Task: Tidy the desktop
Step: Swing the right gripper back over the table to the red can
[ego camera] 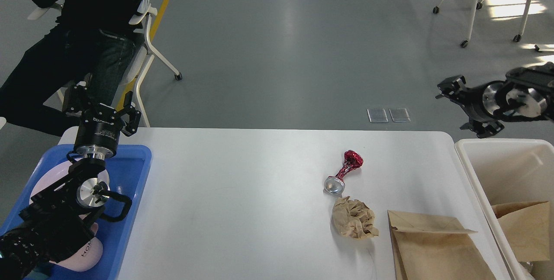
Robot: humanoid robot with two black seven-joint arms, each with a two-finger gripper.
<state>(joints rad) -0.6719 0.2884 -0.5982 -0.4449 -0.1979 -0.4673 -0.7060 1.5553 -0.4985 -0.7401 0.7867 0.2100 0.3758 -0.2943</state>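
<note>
The right gripper [450, 107] hung empty, fingers apparently spread — hard to judge. Below and left of it on the desktop [242, 193] lay a crushed can [343, 172] — rounded, it might roll when pinched.

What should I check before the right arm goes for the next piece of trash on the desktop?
1. Right gripper empty: ok, fingers spread with nothing between them, above the floor beyond the bin.
2. Left gripper out of the way: ok, at the far left over the blue tray, open.
3. Trash on the desktop: not ok, crushed can, paper wad and flat paper bag lie there.
4. Can free to grasp: cannot tell, its silver end sits very near the wad.
5. Room in the bin: ok, only a paper bag visible in its near end.
</note>
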